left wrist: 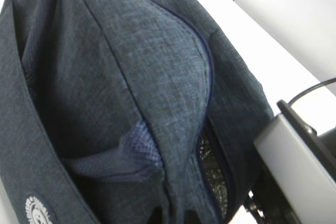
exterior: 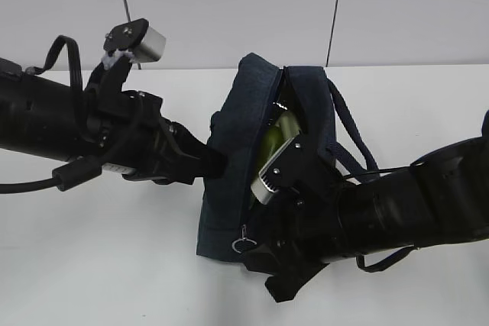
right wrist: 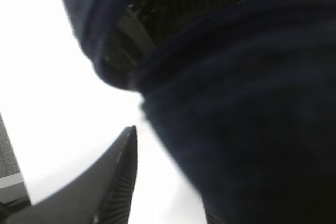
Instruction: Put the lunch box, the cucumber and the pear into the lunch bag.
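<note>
Gripper right (exterior: 294,124), jaws apart, is by the zipper pull low on your bag (exterior: 237,150); left gripper (exterior: 218,162), clenched, pinches its wall.

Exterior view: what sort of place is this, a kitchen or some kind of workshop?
Probably a robot lab or test bench, not a kitchen: a bare white table, a plain pale wall behind it, and two black robot arms working on a navy lunch bag.
</note>
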You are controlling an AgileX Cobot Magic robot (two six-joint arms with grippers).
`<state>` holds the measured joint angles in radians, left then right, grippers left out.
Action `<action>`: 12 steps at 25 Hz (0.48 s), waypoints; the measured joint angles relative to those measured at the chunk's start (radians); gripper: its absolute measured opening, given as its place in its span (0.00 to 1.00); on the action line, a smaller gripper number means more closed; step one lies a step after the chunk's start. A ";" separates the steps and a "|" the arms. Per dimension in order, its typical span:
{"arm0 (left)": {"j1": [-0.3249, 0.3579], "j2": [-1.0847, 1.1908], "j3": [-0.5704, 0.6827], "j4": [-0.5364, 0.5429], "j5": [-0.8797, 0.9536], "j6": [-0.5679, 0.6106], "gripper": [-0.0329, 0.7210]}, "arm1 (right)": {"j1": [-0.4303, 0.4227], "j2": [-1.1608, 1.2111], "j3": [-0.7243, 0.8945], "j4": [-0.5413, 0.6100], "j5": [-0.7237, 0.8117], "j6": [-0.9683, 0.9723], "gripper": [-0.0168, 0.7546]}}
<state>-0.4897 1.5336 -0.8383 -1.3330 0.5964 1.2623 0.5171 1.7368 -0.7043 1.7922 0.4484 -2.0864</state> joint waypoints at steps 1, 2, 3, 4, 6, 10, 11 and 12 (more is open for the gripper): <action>0.000 0.000 0.000 0.000 0.000 0.000 0.05 | 0.000 0.004 0.000 0.000 0.014 -0.002 0.42; 0.000 0.000 0.000 0.000 0.000 0.000 0.05 | 0.000 0.008 0.000 0.000 0.026 -0.002 0.41; 0.000 0.000 0.000 0.000 0.000 0.000 0.05 | 0.000 0.014 0.000 0.000 0.033 -0.002 0.41; 0.000 0.000 0.000 0.000 0.000 0.000 0.05 | 0.000 0.018 0.000 0.000 0.037 -0.003 0.41; 0.000 0.000 0.000 0.000 0.001 0.000 0.05 | 0.000 0.018 0.000 0.000 0.037 -0.005 0.38; 0.000 0.000 0.000 0.000 0.001 0.000 0.05 | 0.000 0.018 0.000 0.000 0.041 -0.005 0.23; 0.000 0.000 0.000 0.000 0.001 0.000 0.05 | 0.000 0.018 0.000 0.000 0.041 -0.005 0.20; 0.000 0.000 0.000 0.000 0.001 0.000 0.05 | 0.000 0.018 0.000 0.000 0.043 -0.005 0.17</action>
<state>-0.4897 1.5336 -0.8383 -1.3330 0.5970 1.2623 0.5171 1.7553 -0.7043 1.7922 0.4911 -2.0909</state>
